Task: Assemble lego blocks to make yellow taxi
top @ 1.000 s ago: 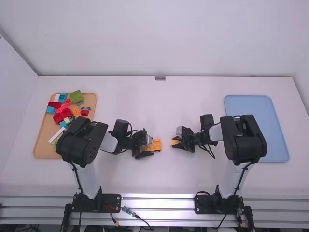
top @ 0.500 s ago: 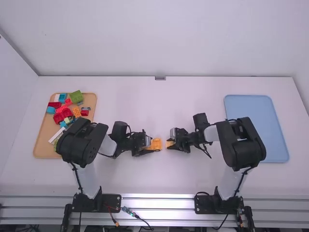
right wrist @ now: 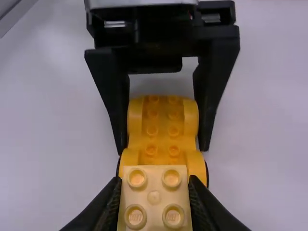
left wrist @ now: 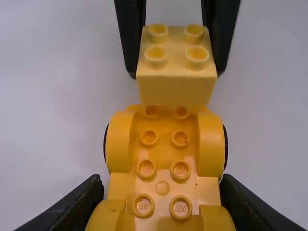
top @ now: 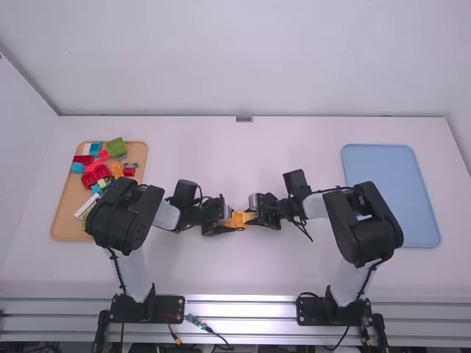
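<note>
Square pale-yellow plastic block (left wrist: 175, 86) w/ orange-yellow plastic car base (left wrist: 163, 161)
R end effector (left wrist: 175, 75) grips block, L end effector (right wrist: 162, 151) base; align below R end effector, press dn.

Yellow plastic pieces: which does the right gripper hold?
The pale yellow plastic block, four studs on top; the deeper yellow wheeled base is in the left gripper.
</note>
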